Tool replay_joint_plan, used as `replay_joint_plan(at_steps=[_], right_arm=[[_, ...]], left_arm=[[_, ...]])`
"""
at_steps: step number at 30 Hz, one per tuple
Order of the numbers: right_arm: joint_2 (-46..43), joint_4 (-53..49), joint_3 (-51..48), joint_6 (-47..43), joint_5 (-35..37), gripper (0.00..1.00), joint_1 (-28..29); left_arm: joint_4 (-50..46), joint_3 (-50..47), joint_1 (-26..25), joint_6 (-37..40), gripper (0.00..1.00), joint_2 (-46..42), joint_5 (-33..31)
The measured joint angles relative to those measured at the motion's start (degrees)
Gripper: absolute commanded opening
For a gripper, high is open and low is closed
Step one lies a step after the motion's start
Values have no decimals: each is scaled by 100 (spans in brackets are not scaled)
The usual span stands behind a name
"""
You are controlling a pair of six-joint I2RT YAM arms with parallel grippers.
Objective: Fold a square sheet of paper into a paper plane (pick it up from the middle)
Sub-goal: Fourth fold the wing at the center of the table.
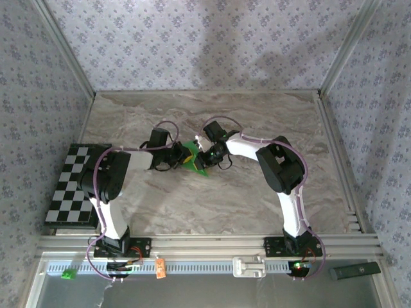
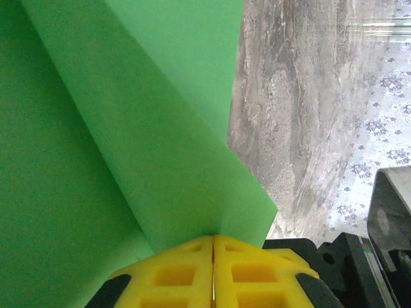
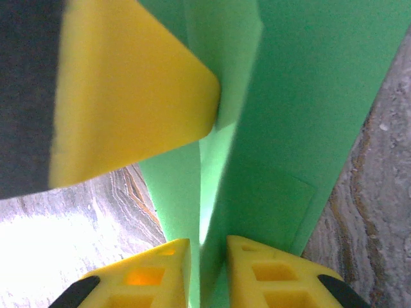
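Note:
The square sheet of paper [image 1: 196,164] is bright green, folded into creased layers with a pointed tip, and is held just above the middle of the table. My left gripper [image 1: 182,156] comes in from the left. In the left wrist view its yellow jaws [image 2: 213,242] are pressed together on the paper's [image 2: 128,128] edge. My right gripper [image 1: 205,155] meets it from the right. In the right wrist view its jaws [image 3: 209,249] stand apart, a paper [image 3: 308,96] layer hanging loose in the gap. A left finger [image 3: 128,96] touches the fold there.
A black-and-white checkered board [image 1: 74,183] lies at the table's left edge. On the front rail sit a tiny green cube [image 1: 67,274], an orange tag [image 1: 160,267], a white clip [image 1: 247,265] and a black bar [image 1: 354,270]. Patterned walls enclose the marble table [image 1: 257,205].

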Motion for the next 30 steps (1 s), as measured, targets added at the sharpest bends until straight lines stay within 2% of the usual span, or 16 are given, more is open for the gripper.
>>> replay_joint_plan(at_steps=[12, 19, 30], right_arm=[[-122, 94, -190, -7, 127, 22, 2], [-153, 221, -313, -24, 157, 11, -20], [-151, 391, -470, 157, -546, 4, -297]], left_arm=[[-142, 17, 4, -33, 8, 24, -37], [-179, 55, 7, -52, 9, 24, -37], [-170, -31, 129, -2, 16, -240, -83]])
